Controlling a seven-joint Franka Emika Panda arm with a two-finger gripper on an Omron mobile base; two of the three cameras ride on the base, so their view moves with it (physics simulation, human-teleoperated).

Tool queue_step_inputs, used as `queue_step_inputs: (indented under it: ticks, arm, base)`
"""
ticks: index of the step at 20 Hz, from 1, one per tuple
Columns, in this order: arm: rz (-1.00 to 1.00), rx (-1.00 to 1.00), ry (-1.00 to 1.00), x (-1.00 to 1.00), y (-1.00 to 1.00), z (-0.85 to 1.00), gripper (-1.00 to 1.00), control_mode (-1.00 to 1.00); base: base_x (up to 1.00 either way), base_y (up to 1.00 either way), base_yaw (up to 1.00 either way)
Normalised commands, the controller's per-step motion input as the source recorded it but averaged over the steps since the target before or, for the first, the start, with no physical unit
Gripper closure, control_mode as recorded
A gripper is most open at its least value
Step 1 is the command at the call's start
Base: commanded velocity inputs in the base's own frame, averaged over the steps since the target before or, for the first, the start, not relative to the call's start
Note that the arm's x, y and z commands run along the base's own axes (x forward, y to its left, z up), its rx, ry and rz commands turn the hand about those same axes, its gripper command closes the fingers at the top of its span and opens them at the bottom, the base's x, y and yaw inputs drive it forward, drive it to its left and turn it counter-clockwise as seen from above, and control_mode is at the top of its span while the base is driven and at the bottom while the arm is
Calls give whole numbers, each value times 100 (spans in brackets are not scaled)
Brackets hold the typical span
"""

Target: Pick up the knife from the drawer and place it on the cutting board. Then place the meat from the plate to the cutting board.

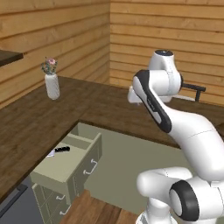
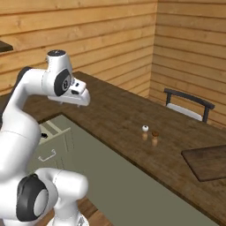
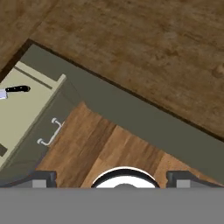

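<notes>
The drawer (image 1: 65, 164) stands pulled out at the lower left of the left base view, and the knife (image 1: 60, 150) lies flat inside it near the back, black handle toward the right of the frame and the pale blade poking left — a pose that leaves the handle free to be taken from above. In the hand view the same knife (image 3: 15, 89) sits at the far left edge, inside the open drawer (image 3: 26, 113), well away from the claw (image 3: 111, 179), whose two dark tips stand wide apart at the bottom of the frame with nothing between them. The hand looks down at the wooden floor and the grey-green cabinet front, so I judge the arm is poised high and off to one side, not yet lined up over the drawer. The cutting board (image 2: 207, 162) rests on the worktop (image 2: 123, 114) at the right edge of the right base view, well apart from the drawer; two small shakers (image 2: 150, 134) stand between. A vase of flowers (image 1: 51, 81) sits at the upper left of the left base view, clear of any path.
</notes>
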Motion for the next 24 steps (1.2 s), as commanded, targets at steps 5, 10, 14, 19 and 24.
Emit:
queue_step_inputs:
  ticks: [5, 10, 14, 19, 24]
  arm:
    - [-19, 5, 0, 12, 16, -27, -100, -100]
    - [-3, 7, 2, 46, 77, -62, -100, -100]
    - [0, 8, 0, 15, 99, -60, -100, -100]
    - [0, 8, 0, 0, 93, -73, -100, -100]
    - [0, 1, 0, 0, 62, -74, -100, -100]
  base:
    - [0, 0, 0]
    - [0, 0, 0]
    - [0, 0, 0]
    - [0, 0, 0]
    - [0, 0, 0]
